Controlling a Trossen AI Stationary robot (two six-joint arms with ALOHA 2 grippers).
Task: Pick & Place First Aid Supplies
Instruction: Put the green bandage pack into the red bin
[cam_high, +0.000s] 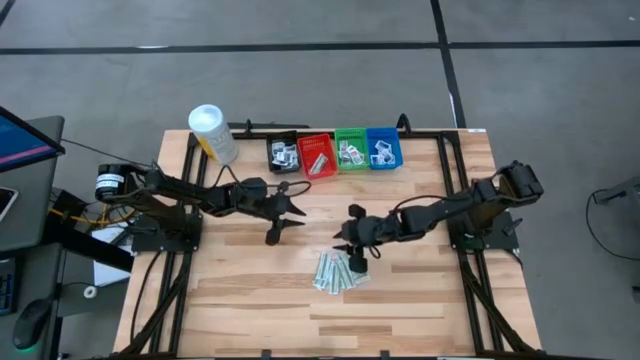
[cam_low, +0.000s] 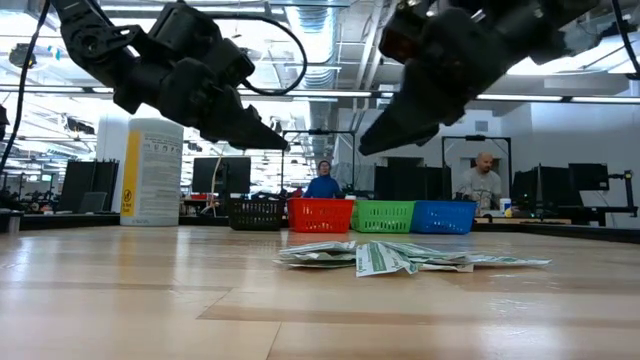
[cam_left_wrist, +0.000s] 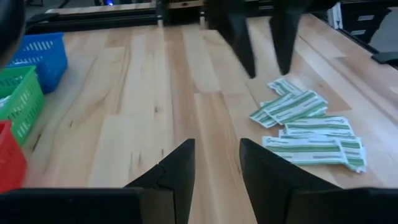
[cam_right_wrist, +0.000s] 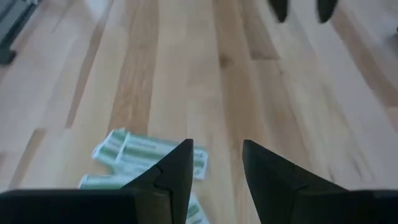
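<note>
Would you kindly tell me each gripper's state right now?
Left gripper: open, empty.
Right gripper: open, empty, above the pale-green strips.

Table (cam_high: 240, 300): pale blond wood, long plank stripes, darker grain streaks here and there.

Packets (cam_high: 338, 272): pale green and white, green bands printed across the wrappers; seen from my left wrist, white ground with green striping.

Bins in a row: black (cam_high: 283, 153), red (cam_high: 318, 155), green (cam_high: 351, 150), blue (cam_high: 384, 148), all with open mesh walls; white and grey bits inside them.

Canister (cam_high: 213, 133): white body, yellow label panel with dark print.

My left gripper (cam_high: 285, 212) and my right gripper (cam_high: 356, 243): matte black, as are both arms.

Floor (cam_high: 300, 60): grey, crossed by dark lines.
</note>
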